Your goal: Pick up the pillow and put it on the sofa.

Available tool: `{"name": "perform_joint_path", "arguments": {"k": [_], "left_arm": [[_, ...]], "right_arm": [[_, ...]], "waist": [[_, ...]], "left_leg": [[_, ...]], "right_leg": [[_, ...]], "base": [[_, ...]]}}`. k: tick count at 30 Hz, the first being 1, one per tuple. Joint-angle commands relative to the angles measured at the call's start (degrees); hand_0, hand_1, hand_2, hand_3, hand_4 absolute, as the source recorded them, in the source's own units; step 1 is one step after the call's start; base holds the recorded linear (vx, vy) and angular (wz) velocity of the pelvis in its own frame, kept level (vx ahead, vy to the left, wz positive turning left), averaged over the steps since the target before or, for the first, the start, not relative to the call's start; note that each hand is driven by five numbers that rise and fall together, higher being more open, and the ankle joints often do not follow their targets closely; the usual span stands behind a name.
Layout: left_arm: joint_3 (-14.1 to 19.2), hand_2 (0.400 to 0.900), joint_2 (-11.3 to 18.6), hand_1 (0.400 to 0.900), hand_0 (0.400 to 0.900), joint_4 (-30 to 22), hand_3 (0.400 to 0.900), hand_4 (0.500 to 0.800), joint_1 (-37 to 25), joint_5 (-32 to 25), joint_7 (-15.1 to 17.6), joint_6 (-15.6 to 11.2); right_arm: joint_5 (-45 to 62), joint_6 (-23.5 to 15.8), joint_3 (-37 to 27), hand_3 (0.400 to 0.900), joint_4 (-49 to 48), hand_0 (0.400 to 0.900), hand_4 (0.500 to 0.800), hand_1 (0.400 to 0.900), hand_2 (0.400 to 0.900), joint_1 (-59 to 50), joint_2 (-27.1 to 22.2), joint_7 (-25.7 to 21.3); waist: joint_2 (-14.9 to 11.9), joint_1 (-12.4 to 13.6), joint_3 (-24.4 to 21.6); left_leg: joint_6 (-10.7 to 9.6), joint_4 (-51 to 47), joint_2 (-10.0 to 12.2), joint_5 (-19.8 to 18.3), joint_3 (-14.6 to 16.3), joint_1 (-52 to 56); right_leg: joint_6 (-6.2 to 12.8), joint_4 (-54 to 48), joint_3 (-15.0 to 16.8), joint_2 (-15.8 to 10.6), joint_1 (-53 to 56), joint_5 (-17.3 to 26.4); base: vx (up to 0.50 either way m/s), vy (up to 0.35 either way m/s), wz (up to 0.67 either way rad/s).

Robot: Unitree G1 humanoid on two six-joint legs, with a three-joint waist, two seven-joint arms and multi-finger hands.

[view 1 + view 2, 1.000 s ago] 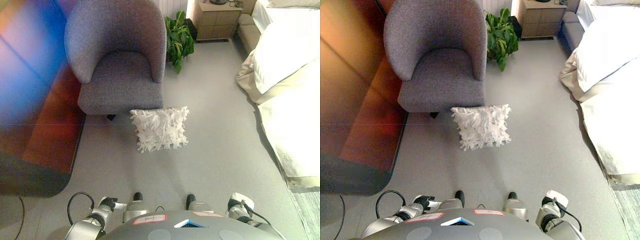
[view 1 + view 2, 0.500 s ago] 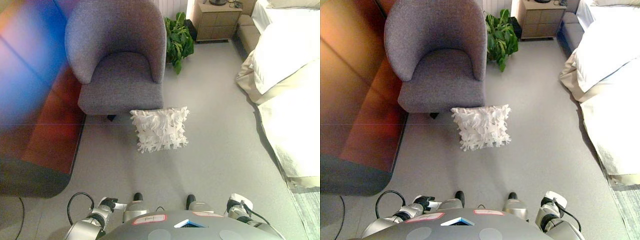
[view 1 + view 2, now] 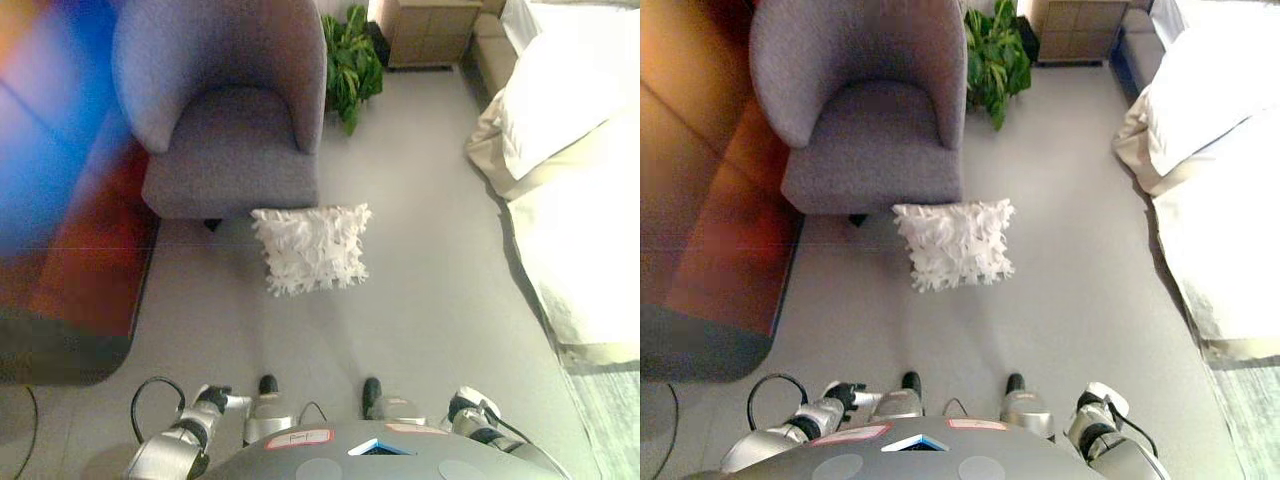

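Observation:
A white ruffled pillow (image 3: 311,248) lies flat on the grey floor, just in front of the right front corner of a grey tub armchair (image 3: 228,150), the only seat in view. Both hands hang low at the bottom edge, well short of the pillow. My left hand (image 3: 212,400) shows at the lower left, dark with a pale tip. My right hand (image 3: 470,405) shows at the lower right under a white cover. Neither hand touches anything, and neither one's fingers can be made out.
A bed with white bedding (image 3: 575,170) fills the right side. A green potted plant (image 3: 350,62) and a wooden nightstand (image 3: 432,30) stand behind the armchair. A reddish wooden panel (image 3: 700,200) and a dark rounded edge (image 3: 695,345) run along the left.
The whole picture has shifted a little, so the camera moved. The pillow, the armchair and my left hand keep their places; my right hand has moved a little.

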Motion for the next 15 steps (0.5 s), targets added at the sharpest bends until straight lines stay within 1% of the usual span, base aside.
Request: {"name": "perform_joint_path", "arguments": {"k": [1,2,4,5,7,9,11,12,13,14,15], "left_arm": [[1.62,0.9,-1.34,0.9,0.9,-0.86,0.9,0.8,-0.39,-3.38,-1.08,-1.38],[1.89,0.9,-1.33,0.9,0.9,-0.67,0.9,0.8,-0.02,-3.14,-1.37,-1.49],[1.95,0.9,-1.29,0.9,0.9,-0.17,0.9,0.8,1.15,-2.83,-1.44,-2.44],[1.82,0.9,-1.05,0.9,0.9,-0.11,0.9,0.8,1.52,-3.13,-1.61,-2.26],[2.14,0.9,-0.88,0.9,0.9,0.21,0.9,0.8,2.0,-2.52,-1.72,-1.69],[2.59,0.9,-0.85,0.9,0.9,0.42,0.9,0.8,2.75,-1.84,-1.76,-1.19],[2.9,0.9,-0.91,0.9,0.9,0.49,0.9,0.8,3.6,-1.83,-1.51,-0.98],[3.47,0.9,-0.92,0.9,0.9,0.09,0.9,0.8,3.86,-1.96,-1.45,-0.41],[3.82,0.9,-0.57,0.9,0.9,-0.29,0.9,0.8,4.25,-2.65,-1.29,0.21],[3.84,0.9,0.02,0.9,0.9,-0.11,0.9,0.8,4.18,-2.98,-1.29,0.24],[4.05,0.9,0.59,0.9,0.9,0.15,0.9,0.8,4.15,-3.06,-1.36,-0.04]], "right_arm": [[0.95,2.85,0.65,0.9,1.06,0.9,0.8,0.9,0.9,-1.74,-4.46,-0.7],[0.75,2.4,0.2,0.9,1.39,0.9,0.8,0.9,0.9,-1.65,-4.77,-0.85],[0.83,0.99,-1.05,0.9,2.08,0.9,0.8,0.9,0.9,-1.63,-5.46,-1.37],[2.34,0.42,-1.43,0.9,2.1,0.9,0.8,0.9,0.9,-1.85,-6.04,-1.84],[4.15,-1.32,-2.25,0.9,1.97,0.9,0.8,0.9,0.9,-1.45,-7.04,-2.09],[4.53,-3.46,-2.83,0.9,1.57,0.9,0.8,0.9,0.9,-0.89,-7.79,-2.08],[4.1,-5.35,-3.12,0.9,0.84,0.9,0.8,0.9,0.9,-1.02,-8.4,-2.15],[3.29,-5.78,-3.26,0.9,0.47,0.9,0.8,0.9,0.9,-1.47,-8.55,-2.22],[1.56,-5.92,-3.46,0.9,-0.18,0.9,0.8,0.9,0.9,-2.22,-8.47,-2.39],[1.66,-5.7,-3.22,0.9,-0.57,0.9,0.8,0.9,0.9,-2.78,-8.24,-2.14],[1.71,-5.69,-3.01,0.9,-0.69,0.9,0.8,0.9,0.9,-3.36,-7.88,-1.78]], "waist": [[-0.91,0.85,5.32],[-0.49,1.47,5.79],[0.69,3.13,6.77],[1.46,4.24,7.12],[1.36,6.03,7.33],[1.06,7.13,6.86],[1.09,7.97,6.07],[0.84,8.08,5.6],[0.59,8.22,4.72],[-0.2,8.59,4.25],[-0.56,9.33,3.81]], "left_leg": [[3.41,12.2,-0.14,5.49,-0.09,-8.74],[3.07,10.1,-0.41,6.22,0.47,-9.05],[2.35,2.13,-1.21,9.37,1.8,-10.6],[1.55,-3.94,-0.96,11.55,2.78,-11.85],[0.72,-12.87,-0.48,12.93,4.81,-13.37],[0.0,-14.41,0.02,13.51,6.06,-14.98],[-0.13,-13.87,1.12,13.4,8.12,-14.73],[0.82,-14.0,1.47,10.58,10.69,-14.12],[1.08,-13.39,2.52,9.58,13.43,-12.94],[0.68,-12.35,2.56,9.69,13.76,-12.51],[0.23,-10.46,3.6,10.14,14.33,-13.08]], "right_leg": [[-2.16,-0.37,3.53,2.64,4.3,0.56],[-1.93,-0.57,3.24,2.95,5.38,0.07],[-1.52,-1.49,3.24,3.83,8.25,-1.33],[-1.33,-2.23,3.07,4.43,9.96,-2.11],[-0.9,-3.23,2.91,4.13,13.25,-3.94],[-0.32,-3.59,1.73,3.25,15.62,-5.94],[0.43,-3.26,0.41,2.0,17.67,-8.04],[1.23,-2.71,-0.85,0.57,18.14,-8.19],[2.65,-1.86,-3.34,-1.47,18.73,-8.77],[3.49,-1.28,-4.62,-2.96,19.98,-10.48],[3.9,-1.08,-6.15,-3.8,20.87,-11.17]], "base": [[0.29,-0.038,-0.54],[0.37,0.032,-0.56],[0.39,0.075,-0.47],[0.47,0.097,-0.47],[0.54,0.114,-0.45],[0.55,0.151,-0.36],[0.49,0.208,-0.39],[0.52,0.305,-0.41],[0.56,0.295,-0.42],[0.59,0.271,-0.44],[0.54,0.206,-0.36]]}}
